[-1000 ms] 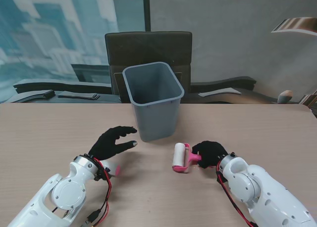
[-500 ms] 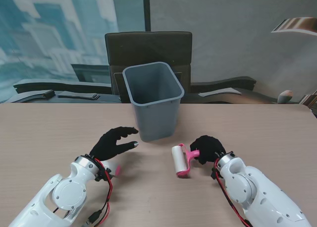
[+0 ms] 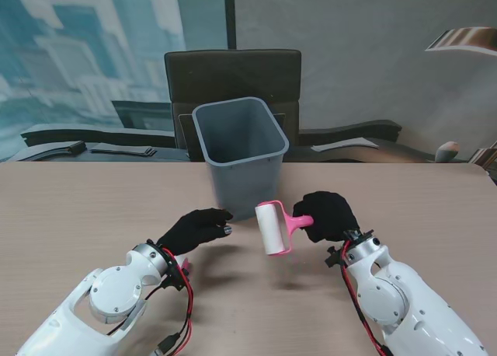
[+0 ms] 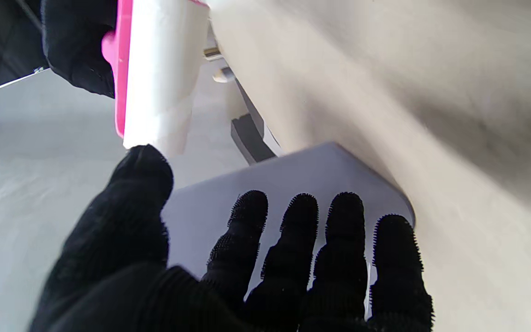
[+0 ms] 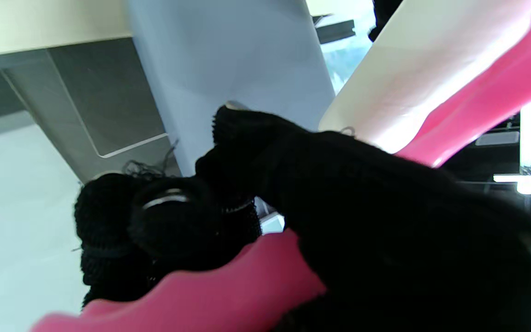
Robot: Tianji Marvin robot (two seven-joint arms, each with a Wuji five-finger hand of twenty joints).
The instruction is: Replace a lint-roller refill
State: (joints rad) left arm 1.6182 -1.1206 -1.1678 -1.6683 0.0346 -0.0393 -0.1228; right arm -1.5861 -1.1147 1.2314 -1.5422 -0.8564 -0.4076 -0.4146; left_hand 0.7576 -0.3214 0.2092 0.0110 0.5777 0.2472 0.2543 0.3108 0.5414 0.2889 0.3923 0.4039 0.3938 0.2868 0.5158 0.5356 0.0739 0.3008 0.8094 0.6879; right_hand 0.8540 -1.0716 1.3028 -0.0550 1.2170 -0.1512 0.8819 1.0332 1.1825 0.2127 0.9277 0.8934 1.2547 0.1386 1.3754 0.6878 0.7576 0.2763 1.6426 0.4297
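Observation:
A pink lint roller (image 3: 273, 226) with a white refill roll is held off the table in front of the grey bin (image 3: 239, 155). My right hand (image 3: 328, 215), in a black glove, is shut on its pink handle (image 5: 210, 286). The white roll (image 4: 159, 74) hangs close to my left hand (image 3: 197, 229), which is open with fingers apart and holds nothing. The left thumb (image 4: 141, 184) reaches toward the roll's end without touching it, as far as I can tell. A small pink and white object (image 3: 182, 263) lies on the table by my left wrist, mostly hidden.
The wooden table (image 3: 435, 216) stretches to both sides. A dark office chair (image 3: 233, 68) stands behind the bin, beyond the table's far edge. Dark armrests and flat objects (image 3: 116, 148) lie along the back left.
My right hand has lifted the lint roller off the table and carried it left, toward the bin. My left hand has moved right, nearing the roll.

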